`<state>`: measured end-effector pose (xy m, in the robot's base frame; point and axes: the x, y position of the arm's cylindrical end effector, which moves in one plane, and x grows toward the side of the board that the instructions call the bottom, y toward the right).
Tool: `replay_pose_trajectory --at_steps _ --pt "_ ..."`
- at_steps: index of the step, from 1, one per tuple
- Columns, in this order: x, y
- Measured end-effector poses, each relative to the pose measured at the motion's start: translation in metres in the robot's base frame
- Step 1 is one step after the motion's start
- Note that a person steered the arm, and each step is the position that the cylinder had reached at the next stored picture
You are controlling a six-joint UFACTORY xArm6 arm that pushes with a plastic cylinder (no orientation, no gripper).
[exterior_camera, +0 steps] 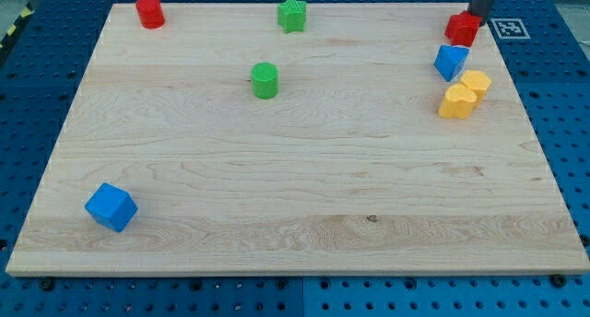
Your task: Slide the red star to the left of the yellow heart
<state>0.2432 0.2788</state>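
Note:
The red star (463, 29) lies near the top right corner of the wooden board (295, 197). My tip (474, 16) is against the star's upper right side, its very end partly hidden behind the star. The yellow heart (457, 102) lies below the star, toward the view's bottom, touching a second yellow block (477, 82) on its upper right. A blue triangular block (451, 62) sits between the star and the yellow blocks.
A red cylinder (149, 12) is at the top left, with a green star (292, 15) at the top middle. A green cylinder (265, 80) is below it, and a blue cube (112, 207) at the bottom left. The board's right edge is close to the yellow blocks.

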Motion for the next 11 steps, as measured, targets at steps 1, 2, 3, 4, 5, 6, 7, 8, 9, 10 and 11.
replay_pose_trajectory --at_steps 1,2,3,4,5,6,7,8,9,10,11 --pt "0.007 0.0" --pt "0.018 -0.013" --pt "0.023 -0.047" --pt "0.036 -0.065" --pt "0.049 -0.083" --pt "0.066 -0.118" --pt "0.086 -0.14" --pt "0.101 -0.132" --pt "0.123 -0.116" --pt "0.133 -0.108" --pt "0.133 -0.096"
